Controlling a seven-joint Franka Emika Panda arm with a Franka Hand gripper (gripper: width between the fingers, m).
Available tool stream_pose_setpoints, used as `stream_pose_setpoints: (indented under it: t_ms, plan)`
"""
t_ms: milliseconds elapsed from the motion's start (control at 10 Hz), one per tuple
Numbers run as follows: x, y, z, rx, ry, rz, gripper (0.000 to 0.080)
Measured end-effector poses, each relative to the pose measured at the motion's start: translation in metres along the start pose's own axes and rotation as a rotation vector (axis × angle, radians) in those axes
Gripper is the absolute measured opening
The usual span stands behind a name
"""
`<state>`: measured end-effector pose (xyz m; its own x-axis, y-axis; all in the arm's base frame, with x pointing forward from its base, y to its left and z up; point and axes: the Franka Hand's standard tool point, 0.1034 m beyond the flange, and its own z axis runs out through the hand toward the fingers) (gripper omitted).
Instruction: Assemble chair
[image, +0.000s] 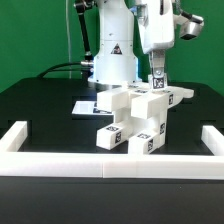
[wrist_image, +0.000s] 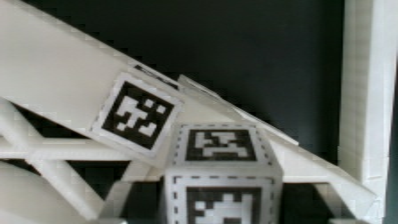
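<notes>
Nearest to me ran the low white border wall (image: 110, 162), standing in from the front edge of the black counter (image: 40, 110) and turning back at both ends. Just behind it, at about six o'clock from the middle of the exterior view, stood the chair (image: 135, 112), a chunky white cluster of flat panels and square posts resting on the counter. Two of its legs (image: 113, 137) pointed toward me, each showing black-and-white tags (image: 147, 143) on its end. At the chair's two o'clock corner the hand (image: 157, 80) came straight down from above, its fingers closed on a tagged piece at the top of the chair. The wrist view was filled with slanted white chair surfaces and three tags (wrist_image: 141, 108) against the dark counter; I could not tell which piece was which there. Beyond the chair, toward ten o'clock, the marker board (image: 84, 105) lay flat on the counter. Farther back rose the white robot base (image: 112, 55) with its triangle mark, and behind it hung a green backdrop (image: 30, 40).
</notes>
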<state>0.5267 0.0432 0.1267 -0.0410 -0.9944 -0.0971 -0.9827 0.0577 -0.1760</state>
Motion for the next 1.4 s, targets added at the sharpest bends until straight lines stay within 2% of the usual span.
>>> stream_pose_setpoints:
  t_ms: [100,200,300,400,500,1000,1200,1400]
  plan:
    - [0.0001,0.0002,0.0003,-0.001,0.000,-0.017,0.0288]
    - [0.0000,0.0002,0.0006,-0.002,0.002,-0.027,0.0465]
    - [-0.0017,-0.0009,0.0019,-0.008,0.014,-0.118,0.0583]
    - [-0.0035,-0.0022,0.0028,-0.003,0.020,-0.240,0.0583]
    - [-0.0052,-0.0019,0.0031,-0.003,0.019,-0.309,0.0636]
    - [-0.0040,-0.0018,0.0034,-0.008,0.022,-0.501,0.0649]
    - [-0.0056,-0.0022,0.0035,-0.027,0.042,-0.768,0.0649]
    - [-0.0054,-0.0040,0.0026,-0.027,0.041,-0.926,0.0649]
